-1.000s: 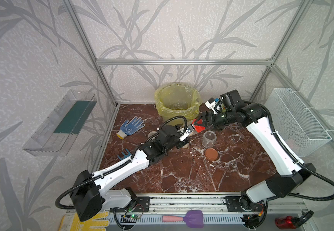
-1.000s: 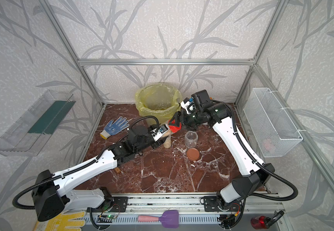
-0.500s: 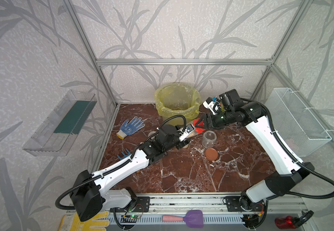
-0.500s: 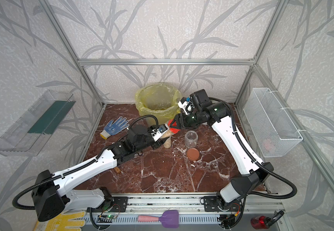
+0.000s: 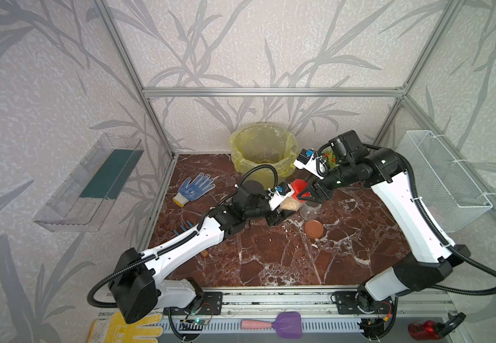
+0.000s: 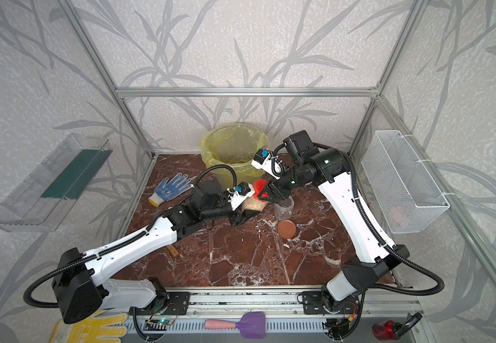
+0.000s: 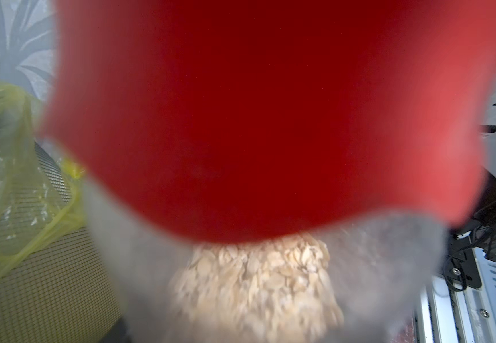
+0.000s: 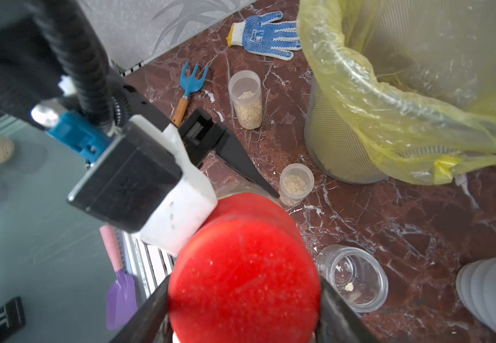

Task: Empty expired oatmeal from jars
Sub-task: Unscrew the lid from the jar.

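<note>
Jaws of the right gripper (image 5: 305, 194) clamp the red lid (image 8: 243, 267) of the oatmeal jar (image 5: 289, 205) held by the left gripper (image 5: 278, 215) over the marble table (image 5: 270, 258), while only the right wrist view shows two slim jars (image 8: 246, 99) (image 8: 295, 184) near the bin (image 8: 345, 142).

Left arm (image 5: 187, 246) stretches low from the near rail toward the middle, forearm almost flat, and the left gripper (image 5: 284, 209) is clamped across a tilted jar (image 5: 289, 205). Right arm (image 5: 401, 208) climbs from its own base, bends by the back corner and reaches down and inward. Right gripper (image 8: 242, 297) meets the left one nose to nose, black jaws closed on the red lid (image 5: 299, 186), one on each side.
</note>
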You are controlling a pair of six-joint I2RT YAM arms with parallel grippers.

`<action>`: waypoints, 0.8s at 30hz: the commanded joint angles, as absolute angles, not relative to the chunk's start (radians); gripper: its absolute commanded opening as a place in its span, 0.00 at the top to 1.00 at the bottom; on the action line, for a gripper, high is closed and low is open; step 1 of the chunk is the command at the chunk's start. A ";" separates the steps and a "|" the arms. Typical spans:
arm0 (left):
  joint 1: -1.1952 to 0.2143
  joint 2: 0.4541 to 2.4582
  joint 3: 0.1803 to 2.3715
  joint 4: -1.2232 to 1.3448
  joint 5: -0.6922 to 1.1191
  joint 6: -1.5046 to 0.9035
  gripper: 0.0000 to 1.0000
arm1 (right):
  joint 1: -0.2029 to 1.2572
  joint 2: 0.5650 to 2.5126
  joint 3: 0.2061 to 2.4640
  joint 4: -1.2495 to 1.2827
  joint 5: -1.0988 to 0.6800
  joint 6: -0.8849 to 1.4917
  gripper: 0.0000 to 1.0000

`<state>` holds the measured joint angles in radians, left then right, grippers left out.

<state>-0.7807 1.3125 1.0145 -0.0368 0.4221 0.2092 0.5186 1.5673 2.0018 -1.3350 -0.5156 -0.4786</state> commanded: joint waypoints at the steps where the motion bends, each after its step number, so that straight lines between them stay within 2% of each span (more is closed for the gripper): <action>1: -0.815 1.325 1.047 0.008 0.532 0.255 1.00 | 0.585 1.617 2.058 -1.340 -0.744 -0.750 0.77; 5: -0.816 1.318 1.039 0.011 0.525 0.248 1.00 | 0.585 1.640 2.084 -1.377 -0.704 -0.855 0.80; 11: -0.815 1.309 1.030 0.009 0.500 0.247 1.00 | 0.585 1.636 2.061 -1.345 -0.693 -0.895 0.79; 12: -0.815 1.309 1.029 0.010 0.495 0.248 1.00 | 0.586 1.634 2.053 -1.335 -0.699 -0.895 0.76; 16: -0.814 1.306 1.019 0.012 0.450 0.257 1.00 | 0.583 1.625 2.016 -1.309 -0.698 -0.887 0.52; 19: -0.811 1.301 1.003 0.020 0.409 0.262 1.00 | 0.574 1.610 1.991 -1.283 -0.712 -0.862 0.40; 24: -0.802 1.295 0.977 0.045 0.376 0.255 1.00 | 0.556 1.565 1.937 -1.221 -0.752 -0.814 0.30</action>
<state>-0.7807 1.2991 0.9730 -0.0631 0.3779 0.2424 0.5175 1.5963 1.9575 -1.3487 -0.5343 -0.8051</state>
